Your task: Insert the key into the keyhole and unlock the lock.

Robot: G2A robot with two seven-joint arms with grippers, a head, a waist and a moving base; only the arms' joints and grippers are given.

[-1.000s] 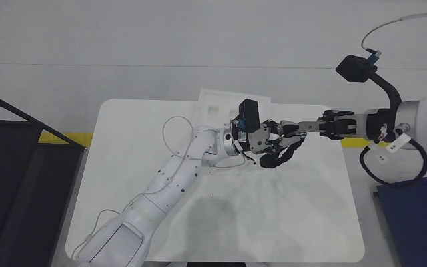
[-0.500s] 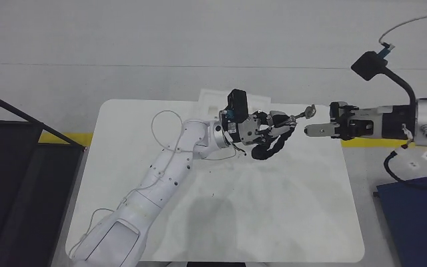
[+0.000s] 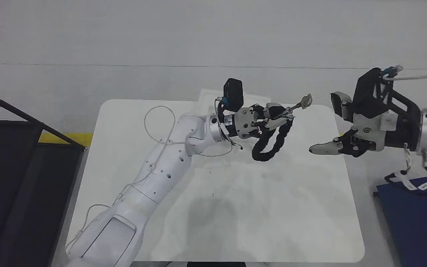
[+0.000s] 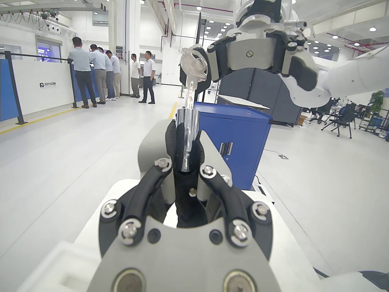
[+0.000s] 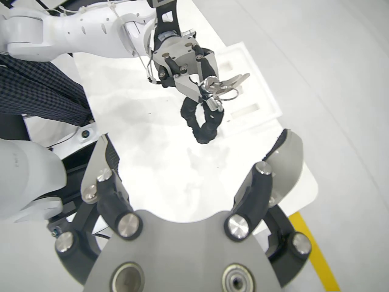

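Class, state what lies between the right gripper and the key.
Nothing: in the top view only bare table shows between the right gripper and the key in the lock.

Silver key (image 4: 193, 67) seated in chrome end of black cable lock (image 5: 201, 135); loop dangling.

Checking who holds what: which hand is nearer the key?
Left. The left hand grips the lock, with the key sticking out of it; the right hand is open, with a clear gap between it and the key.
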